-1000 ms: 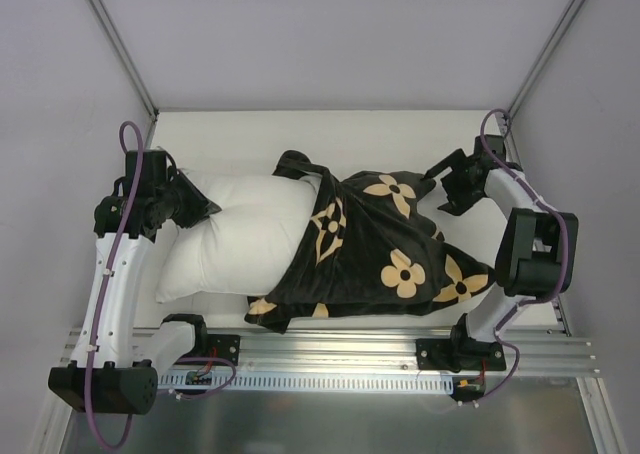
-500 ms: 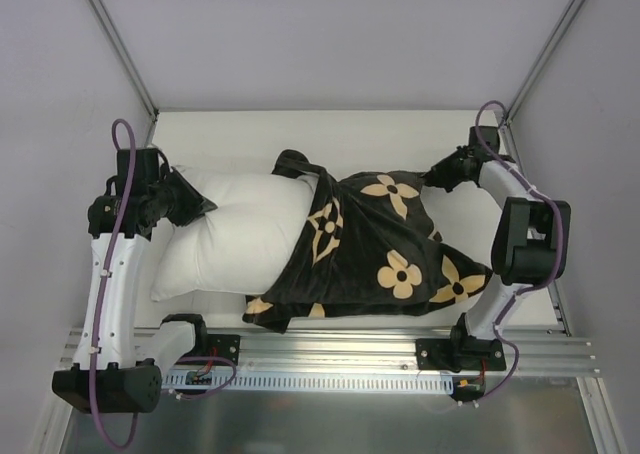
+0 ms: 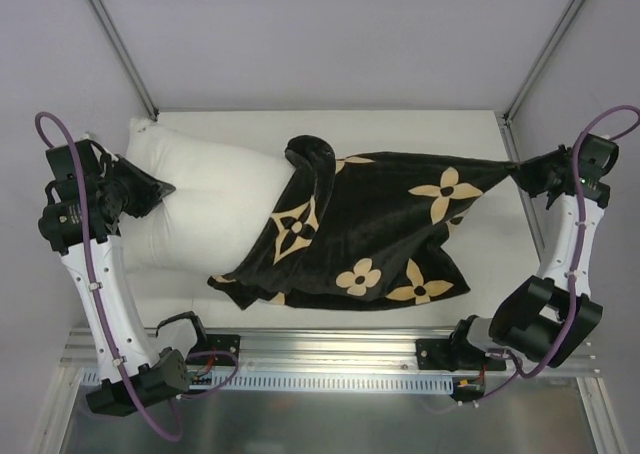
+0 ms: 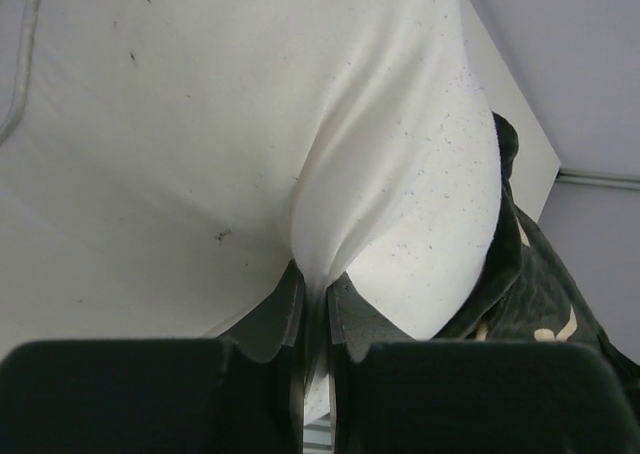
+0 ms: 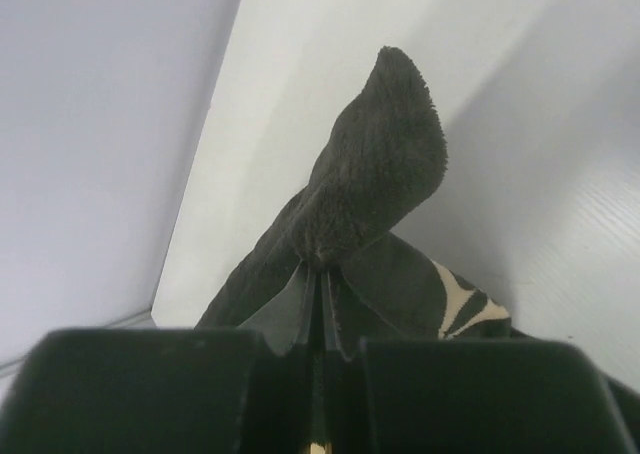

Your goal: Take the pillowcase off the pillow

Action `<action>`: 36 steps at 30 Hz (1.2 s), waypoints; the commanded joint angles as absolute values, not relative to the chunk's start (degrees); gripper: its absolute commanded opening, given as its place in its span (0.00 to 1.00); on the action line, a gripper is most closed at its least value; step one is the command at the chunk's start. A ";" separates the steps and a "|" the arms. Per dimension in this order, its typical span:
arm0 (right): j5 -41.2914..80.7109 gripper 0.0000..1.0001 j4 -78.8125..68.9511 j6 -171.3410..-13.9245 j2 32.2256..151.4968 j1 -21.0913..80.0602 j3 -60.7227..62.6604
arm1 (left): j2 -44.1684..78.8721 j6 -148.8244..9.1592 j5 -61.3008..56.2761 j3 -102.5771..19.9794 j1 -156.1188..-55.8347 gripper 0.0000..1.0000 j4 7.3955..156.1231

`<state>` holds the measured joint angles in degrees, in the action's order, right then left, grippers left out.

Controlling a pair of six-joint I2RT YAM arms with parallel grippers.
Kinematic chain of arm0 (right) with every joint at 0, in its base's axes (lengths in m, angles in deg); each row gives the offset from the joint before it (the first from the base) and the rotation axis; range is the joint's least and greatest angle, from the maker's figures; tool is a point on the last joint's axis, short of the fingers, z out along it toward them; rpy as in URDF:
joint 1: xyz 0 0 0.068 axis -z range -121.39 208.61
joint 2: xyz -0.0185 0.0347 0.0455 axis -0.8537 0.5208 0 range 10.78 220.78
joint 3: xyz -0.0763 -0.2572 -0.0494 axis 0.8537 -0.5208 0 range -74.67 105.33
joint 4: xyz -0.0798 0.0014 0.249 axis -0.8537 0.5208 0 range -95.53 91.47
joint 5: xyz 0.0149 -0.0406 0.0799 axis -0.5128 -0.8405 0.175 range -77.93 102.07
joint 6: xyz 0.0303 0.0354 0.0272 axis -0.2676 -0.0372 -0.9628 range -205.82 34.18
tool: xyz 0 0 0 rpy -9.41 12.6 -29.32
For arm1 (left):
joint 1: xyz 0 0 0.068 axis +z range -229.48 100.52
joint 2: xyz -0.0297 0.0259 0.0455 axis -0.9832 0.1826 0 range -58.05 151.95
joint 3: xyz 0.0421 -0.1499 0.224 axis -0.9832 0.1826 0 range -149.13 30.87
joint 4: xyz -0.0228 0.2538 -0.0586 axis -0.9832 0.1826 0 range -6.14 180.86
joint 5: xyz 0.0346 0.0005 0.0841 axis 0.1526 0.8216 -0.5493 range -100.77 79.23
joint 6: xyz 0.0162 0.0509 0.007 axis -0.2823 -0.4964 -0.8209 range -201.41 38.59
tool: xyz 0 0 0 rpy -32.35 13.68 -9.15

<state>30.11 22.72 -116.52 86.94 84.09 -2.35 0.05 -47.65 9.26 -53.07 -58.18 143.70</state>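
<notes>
- Roughly, the pillow (image 3: 200, 209) lay on the table (image 3: 400, 129), its long axis running between the two arms. It serves as the reference for the notes below.
- A black case (image 3: 380, 224) covered only the pillow's right part. Its open mouth, rolled into a thick dark lip, crossed the pillow near the middle, and the left part was bare white.
- The closed end of the case ran out past the pillow's right end, drawn to a point. How much pillow was inside could not be told.
- Handling, judged: the pillow is soft, light and bulky. It squashes under a pinch and offers no firm edge, so a bunched fold at its bare left end is the place to hold.
- Handling, judged: the case is limp, velvety cloth, likely to drag on the pillow rather than slide freely. It is best taken at a closed-end corner, far from the pillow, so the pull runs along its length.
- At the pillow's left end, the left gripper (image 3: 160, 187) had its fingers (image 4: 275, 319) nearly together, clamped on a pinched ridge of pillow fabric.
- Beyond the pillow's right end, the right gripper (image 3: 522, 177) had its fingers pressed together on the case's drawn-out corner. A tuft of black pile stood up above the jaws.
- Risk, judged: so thin a pinch of pile could slip from the right jaws under load.
</notes>
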 commanded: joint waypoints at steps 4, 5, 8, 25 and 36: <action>24.11 0.01 25.58 -114.73 83.90 94.11 0.65 | 0.30 -47.84 12.42 -59.48 -51.18 0.00 141.61; 23.94 0.01 26.89 -114.56 83.99 95.77 2.05 | 0.65 -47.14 12.78 -59.66 -49.61 0.00 141.61; 23.23 0.01 27.78 -114.65 84.52 96.49 2.94 | 1.53 -45.12 14.27 -60.10 -47.14 0.00 141.43; 15.24 1.00 35.95 -98.66 91.29 73.32 8.31 | 7.25 -49.66 14.28 -43.13 -50.72 0.96 131.58; 7.49 0.96 38.07 -96.10 64.34 41.33 -14.71 | -3.37 -55.23 -3.21 -35.94 -74.28 0.99 143.18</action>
